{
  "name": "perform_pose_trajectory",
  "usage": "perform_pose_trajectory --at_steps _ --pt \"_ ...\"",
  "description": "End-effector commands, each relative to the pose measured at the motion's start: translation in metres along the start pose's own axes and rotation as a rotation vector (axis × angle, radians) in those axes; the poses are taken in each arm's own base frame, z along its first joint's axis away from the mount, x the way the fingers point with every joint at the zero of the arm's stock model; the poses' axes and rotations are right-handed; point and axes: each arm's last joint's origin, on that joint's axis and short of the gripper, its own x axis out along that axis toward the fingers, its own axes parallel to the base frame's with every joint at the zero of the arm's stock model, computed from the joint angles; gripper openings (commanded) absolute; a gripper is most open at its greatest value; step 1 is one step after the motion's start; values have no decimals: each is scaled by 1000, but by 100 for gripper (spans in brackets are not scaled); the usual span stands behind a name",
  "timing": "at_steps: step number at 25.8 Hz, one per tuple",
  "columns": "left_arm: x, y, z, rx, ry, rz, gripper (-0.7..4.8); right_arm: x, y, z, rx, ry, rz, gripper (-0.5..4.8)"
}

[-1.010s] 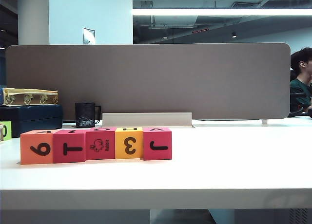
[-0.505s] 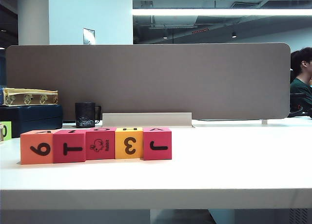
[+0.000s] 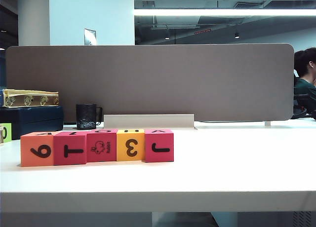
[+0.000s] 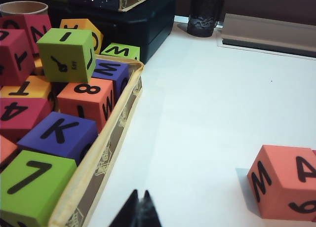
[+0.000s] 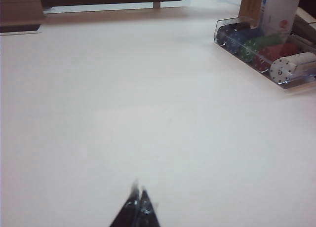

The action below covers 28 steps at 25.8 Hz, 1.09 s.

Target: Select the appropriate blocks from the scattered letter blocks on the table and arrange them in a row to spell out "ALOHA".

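Five letter blocks [image 3: 97, 146] are seen touching side by side in one row at the lower left of the exterior frame, on the white counter [image 3: 237, 163]: orange, pink-red, pink-red, yellow, pink-red. Letters on their top faces are only partly readable from this low angle, so the spelling cannot be confirmed. The left claw [image 4: 138, 207] is shown clenched and empty, low over the counter beside a tray of spare blocks [image 4: 106, 153], with the orange end block [image 4: 284, 187] near it. The right claw [image 5: 138, 202] is likewise pinched shut on nothing above bare counter. The arranging step is judged finished; nothing further appears called for beyond a check of the word.
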Motion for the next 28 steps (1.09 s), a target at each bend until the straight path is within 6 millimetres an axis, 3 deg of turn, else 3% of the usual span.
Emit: perform_pose_trajectory --at_steps 1,28 --pt "0 0 2 -4 -10 -2 -5 0 1 -2 -23 7 69 -1" --pt "0 0 2 -4 -10 -2 -5 0 5 -2 -41 0 115 -1"
